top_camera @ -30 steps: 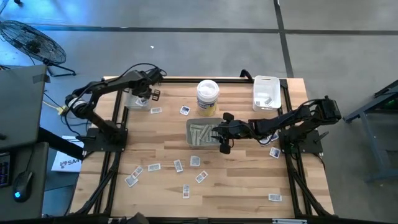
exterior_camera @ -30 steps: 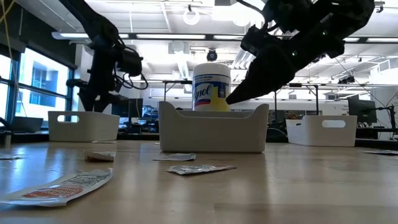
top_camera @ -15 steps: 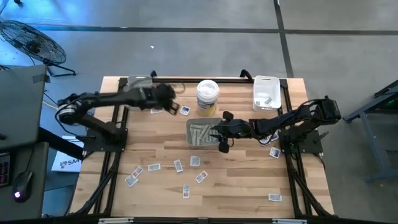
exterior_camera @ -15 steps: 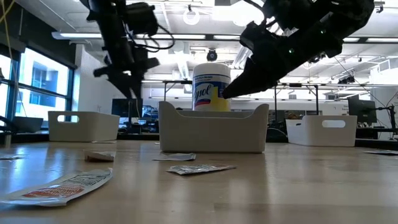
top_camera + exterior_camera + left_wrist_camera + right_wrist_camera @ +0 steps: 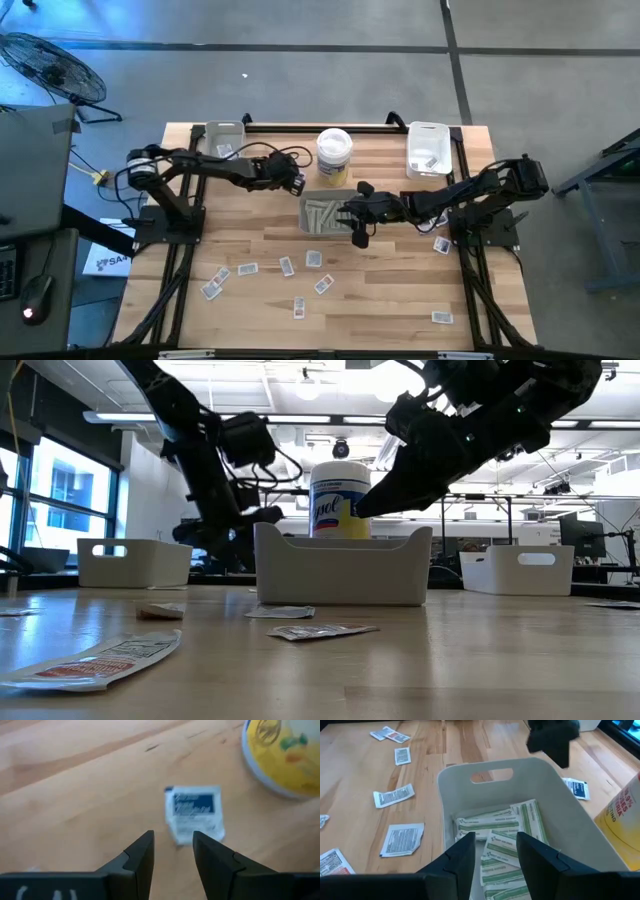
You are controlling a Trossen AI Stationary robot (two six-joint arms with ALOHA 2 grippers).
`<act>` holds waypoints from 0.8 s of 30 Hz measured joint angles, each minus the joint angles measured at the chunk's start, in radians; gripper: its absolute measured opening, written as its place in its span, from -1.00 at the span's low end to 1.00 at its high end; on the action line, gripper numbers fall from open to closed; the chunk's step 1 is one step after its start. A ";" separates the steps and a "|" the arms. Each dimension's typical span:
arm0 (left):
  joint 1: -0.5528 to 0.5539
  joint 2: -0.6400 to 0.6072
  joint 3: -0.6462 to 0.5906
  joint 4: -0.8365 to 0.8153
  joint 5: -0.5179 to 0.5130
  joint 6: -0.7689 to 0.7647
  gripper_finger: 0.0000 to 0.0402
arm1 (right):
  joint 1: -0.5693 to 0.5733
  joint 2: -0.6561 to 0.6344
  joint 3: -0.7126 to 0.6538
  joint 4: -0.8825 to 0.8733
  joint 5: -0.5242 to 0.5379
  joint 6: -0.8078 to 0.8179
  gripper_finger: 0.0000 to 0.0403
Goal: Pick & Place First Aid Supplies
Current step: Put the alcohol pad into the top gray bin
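Left fingers (image 5: 172, 851) parted—empty, over packet (image 5: 194, 812).

Pale blond wood with darker grain streaks across the worktop (image 5: 380, 290). White with a yellow label and blue lettering on the tub (image 5: 340, 500). Light grey on the middle and far left trays, white on the tray at the far right corner. Pale cream with green print on the long strip packets (image 5: 490, 827) inside the middle tray. White with a dark blue printed block on the small square packet (image 5: 194, 812) near the tub. White with fine dark print on the loose packets (image 5: 402, 839), one with a touch of red (image 5: 390, 735). Matte black on both arms and on the fingers (image 5: 140, 857).
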 joint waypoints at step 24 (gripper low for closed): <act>0.078 0.083 0.001 0.112 0.167 -0.129 -0.34 | 0.000 0.000 0.000 -0.001 0.000 -0.002 -0.32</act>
